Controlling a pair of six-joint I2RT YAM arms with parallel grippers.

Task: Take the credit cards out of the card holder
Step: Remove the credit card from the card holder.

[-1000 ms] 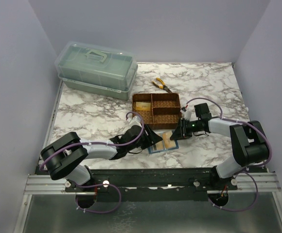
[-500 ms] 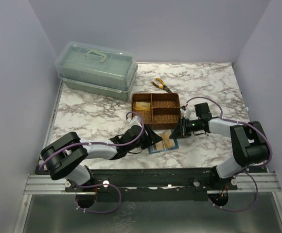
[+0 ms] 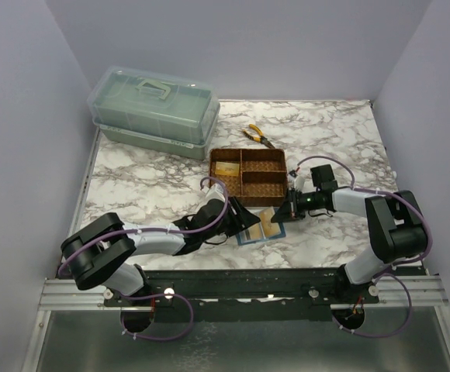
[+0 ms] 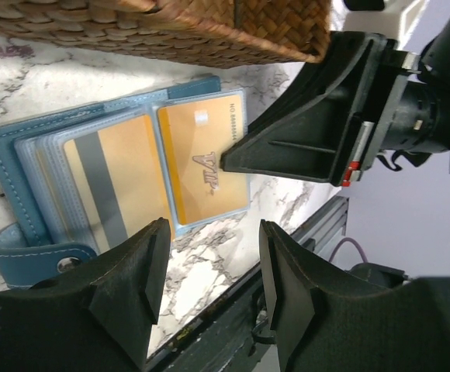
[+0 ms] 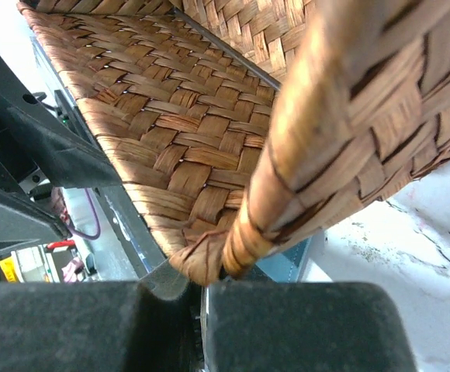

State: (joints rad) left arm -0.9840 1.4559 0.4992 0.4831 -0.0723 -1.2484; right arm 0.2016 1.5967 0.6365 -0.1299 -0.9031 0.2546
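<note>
The teal-blue card holder (image 4: 23, 167) lies open on the marble, just in front of the woven tray, and also shows from above as the card holder (image 3: 257, 227). Yellow-gold credit cards (image 4: 202, 167) sit in its pockets. My right gripper (image 3: 278, 218) reaches the holder's right edge. Its fingertip (image 4: 229, 160) overlaps the outer edge of the right-hand card. In the right wrist view the right gripper (image 5: 202, 310) is shut, with a thin pale edge between the pads. My left gripper (image 4: 213, 232) hovers open over the holder's near side, nothing between its fingers.
The brown woven tray (image 3: 248, 155) stands right behind the holder, and its corner (image 5: 233, 240) is almost touching my right fingers. Yellow-handled pliers (image 3: 257, 136) lie behind the tray. A green lidded box (image 3: 154, 108) fills the back left. The table's front rail (image 4: 233, 310) is close.
My right gripper's jaws have closed at the holder's right edge. Both arms have barely shifted, and the left gripper keeps the same opening.
</note>
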